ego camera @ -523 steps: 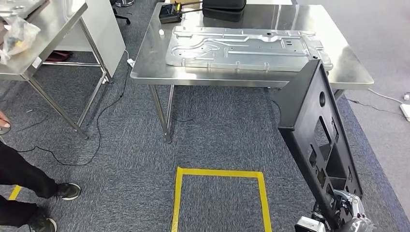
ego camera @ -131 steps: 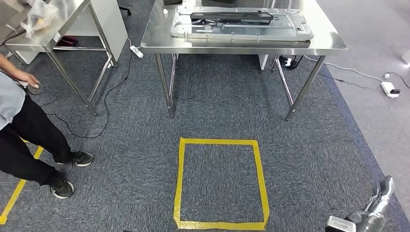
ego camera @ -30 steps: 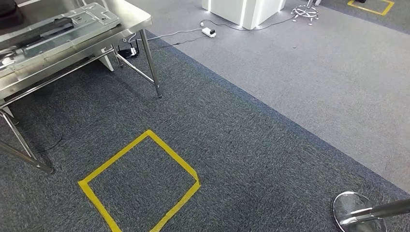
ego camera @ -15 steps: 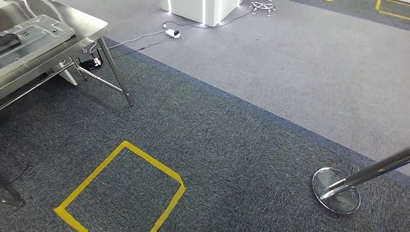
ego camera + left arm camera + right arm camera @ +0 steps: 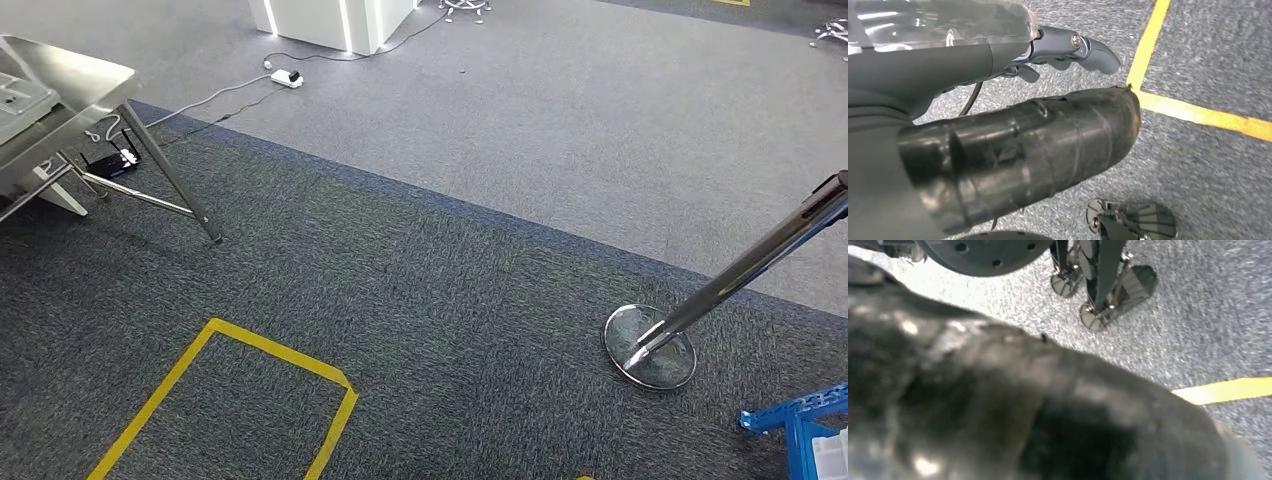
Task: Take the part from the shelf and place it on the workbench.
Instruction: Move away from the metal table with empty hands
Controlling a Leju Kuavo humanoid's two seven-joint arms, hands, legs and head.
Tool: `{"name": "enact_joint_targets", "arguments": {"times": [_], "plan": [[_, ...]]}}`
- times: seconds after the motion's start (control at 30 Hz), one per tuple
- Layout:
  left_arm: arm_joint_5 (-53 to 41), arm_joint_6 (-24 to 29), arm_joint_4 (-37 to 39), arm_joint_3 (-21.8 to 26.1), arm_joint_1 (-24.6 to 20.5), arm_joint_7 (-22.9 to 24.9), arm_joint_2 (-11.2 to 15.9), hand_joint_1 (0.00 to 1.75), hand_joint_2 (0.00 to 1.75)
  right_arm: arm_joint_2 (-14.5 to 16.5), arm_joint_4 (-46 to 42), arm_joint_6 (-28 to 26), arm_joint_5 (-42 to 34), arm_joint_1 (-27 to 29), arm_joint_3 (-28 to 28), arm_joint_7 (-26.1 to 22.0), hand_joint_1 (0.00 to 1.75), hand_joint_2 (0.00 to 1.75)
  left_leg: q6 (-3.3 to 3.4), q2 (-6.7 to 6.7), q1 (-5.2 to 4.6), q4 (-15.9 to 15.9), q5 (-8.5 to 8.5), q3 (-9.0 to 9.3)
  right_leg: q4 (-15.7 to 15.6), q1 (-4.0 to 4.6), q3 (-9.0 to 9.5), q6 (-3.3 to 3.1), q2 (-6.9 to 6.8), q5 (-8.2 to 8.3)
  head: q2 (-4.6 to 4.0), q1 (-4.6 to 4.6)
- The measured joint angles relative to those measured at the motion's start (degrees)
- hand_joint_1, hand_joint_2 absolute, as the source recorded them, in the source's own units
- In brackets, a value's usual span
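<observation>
Now over dark grey carpet point(image 5: 430, 300): corner of steel surface point(image 5: 60, 85) at far left, yellow tape square point(image 5: 225, 400) low on the floor, chrome stanchion point(image 5: 690, 305) right, blue rack corner point(image 5: 800, 425) beyond. Left robot hand point(image 5: 1068, 50) hanging above the tape, fingers point(image 5: 1098, 52) curled, holding nothing. Right robot hand point(image 5: 1023, 410) blurred; cannot tell its state. Cannot tell where the part lies.

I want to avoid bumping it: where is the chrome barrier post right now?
In the head view the chrome barrier post leans at the right, its round base on the dark carpet, with a blue rack beside it at the lower right corner.
</observation>
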Motion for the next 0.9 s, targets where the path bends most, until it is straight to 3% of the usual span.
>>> {"name": "enact_joint_targets", "arguments": {"times": [0.03,0.1,0.17,0.23,0.27,0.3,0.33,0.4,0.47,0.53,0.6,0.67,0.73,0.77,0.83,0.9], "plan": [[0.0,-0.1,0.0,0.0,-0.1,0.0,0.0,0.00,0.00,0.0,0.0,0.1,0.1,0.1,0.1,0.1,0.00,0.00,-0.30,0.03,0.14,0.2,-0.24,0.17,-0.2,-0.06,0.08,-0.34,0.59,0.13,0.00,0.01],[0.1,-0.2,0.0,0.0,-0.2,0.0,0.0,0.00,0.00,-0.1,0.0,0.2,0.2,0.0,0.2,0.2,0.00,0.00,-0.83,-2.15,0.44,2.7,-2.25,-0.64,-0.6,-0.32,0.27,-1.14,1.79,0.55,0.00,0.00],[0.2,-0.2,0.0,0.2,0.0,0.0,0.0,0.00,0.00,-0.1,0.1,0.3,0.3,-0.1,0.3,0.4,0.00,0.00,-1.12,-5.19,0.62,9.7,-6.16,-3.85,-0.7,-0.34,0.21,-1.63,3.00,0.80,0.00,-0.02],[0.2,-0.2,0.0,0.3,0.1,0.0,0.0,0.00,0.00,-0.1,0.1,0.3,0.3,-0.1,0.5,0.5,0.00,0.00,-1.23,-6.08,0.64,16.3,-8.23,-7.17,-0.7,-0.21,0.12,-1.74,4.45,0.84,0.00,-0.02],[0.2,-0.2,0.0,0.4,0.2,0.0,0.0,0.00,0.00,-0.1,0.1,0.3,0.3,-0.1,0.5,0.5,0.00,0.00,-1.20,-6.17,0.64,16.9,-7.57,-7.71,-0.6,-0.17,0.16,-1.74,5.25,0.84,0.00,-0.02],[0.2,-0.3,0.0,0.4,0.2,0.0,0.0,0.00,0.00,-0.1,0.2,0.4,0.3,0.0,0.5,0.5,0.00,0.00,-1.11,-6.29,0.65,15.2,-5.78,-7.19,-0.6,-0.16,0.23,-1.73,6.06,0.83,0.00,-0.02],[0.2,-0.3,0.0,0.5,0.2,0.0,0.0,0.00,0.00,-0.1,0.2,0.4,0.4,0.0,0.5,0.5,0.00,0.00,-0.95,-6.83,0.66,11.7,-3.30,-5.86,-0.5,-0.18,0.30,-1.68,6.88,0.81,0.00,-0.02],[0.2,-0.4,0.0,0.5,0.3,0.0,0.1,0.00,0.00,-0.1,0.2,0.6,0.5,-0.1,0.6,0.6,0.00,0.00,-0.50,-9.37,0.69,4.2,0.42,-3.11,-0.1,-0.16,0.10,-1.34,8.36,0.69,0.00,-0.01],[0.2,-0.4,0.0,0.6,0.3,-0.1,0.1,0.00,0.00,-0.1,0.3,1.0,0.7,-0.2,0.8,0.6,0.00,0.00,-0.13,-10.87,0.60,1.3,1.22,-2.18,0.2,-0.28,-0.40,-0.65,9.52,0.72,0.00,-0.01],[0.2,-0.5,0.0,0.6,0.0,-0.1,0.2,0.00,0.00,-0.1,0.4,1.3,0.9,0.0,0.8,0.6,0.00,0.00,0.40,-9.81,0.58,0.9,1.49,-1.98,0.2,-0.47,-0.76,0.09,10.18,0.91,0.00,0.00],[0.2,-0.5,0.0,0.6,0.0,-0.1,0.2,0.00,0.00,-0.1,0.4,1.3,1.1,0.1,0.9,0.6,0.00,0.00,1.21,-8.39,0.76,0.1,2.01,-1.63,1.8,-0.34,-1.58,0.57,7.95,-0.26,0.00,0.04],[0.2,-0.5,0.0,0.6,0.1,-0.1,0.2,0.00,0.00,-0.1,0.5,1.3,1.2,0.0,0.9,0.7,0.00,0.00,1.70,-6.80,0.71,-0.3,2.21,-1.55,7.6,-0.28,-4.30,0.94,4.70,-3.64,0.00,0.07],[0.2,-0.6,0.0,0.6,0.3,-0.2,0.2,0.00,0.00,-0.1,0.5,1.3,1.3,-0.1,1.0,0.7,0.00,0.00,1.82,-5.10,0.56,-0.3,2.13,-1.68,14.1,-0.50,-7.49,1.34,3.67,-6.38,0.00,0.07],[0.2,-0.6,0.0,0.6,0.3,-0.2,0.2,0.00,0.00,-0.1,0.6,1.4,1.3,-0.1,1.0,0.8,0.00,0.00,1.80,-4.28,0.53,-0.2,2.07,-1.72,15.2,-0.64,-7.94,1.50,3.48,-6.32,0.00,0.08],[0.2,-0.6,0.0,0.6,0.2,-0.2,0.2,0.00,0.00,-0.1,0.6,1.4,1.4,0.0,1.0,0.8,0.00,0.00,1.69,-3.14,0.52,-0.2,1.96,-1.71,13.5,-0.84,-6.87,1.67,3.17,-4.59,0.00,0.07],[0.2,-0.6,0.0,0.6,0.2,-0.2,0.2,0.00,0.00,-0.1,0.7,1.4,1.4,0.1,1.0,0.8,0.00,0.00,1.62,-2.82,0.52,-0.2,1.92,-1.68,11.8,-0.92,-5.89,1.70,3.01,-3.57,0.00,0.06]]}}
